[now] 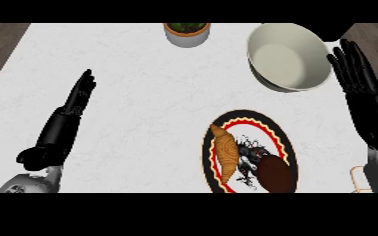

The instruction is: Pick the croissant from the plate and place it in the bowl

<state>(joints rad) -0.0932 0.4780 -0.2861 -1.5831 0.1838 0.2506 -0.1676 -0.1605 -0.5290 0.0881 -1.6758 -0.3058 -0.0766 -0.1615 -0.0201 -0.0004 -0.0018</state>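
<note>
The black left hand [80,94] shows over the left part of the white marble tabletop [133,105], fingers straight and together, pointing toward its far edge. The black right hand [356,72] rests at the tabletop's right edge, fingers straight, slightly spread.

**Where things sit on my counter**

The croissant [225,152] lies on the plate's [249,114] left half, at lower right of the frame. The bowl [289,55] stands above it, my right hand [358,75] just beside. A potted plant [187,32] sits top centre; my left hand [77,97] is far left.
</note>
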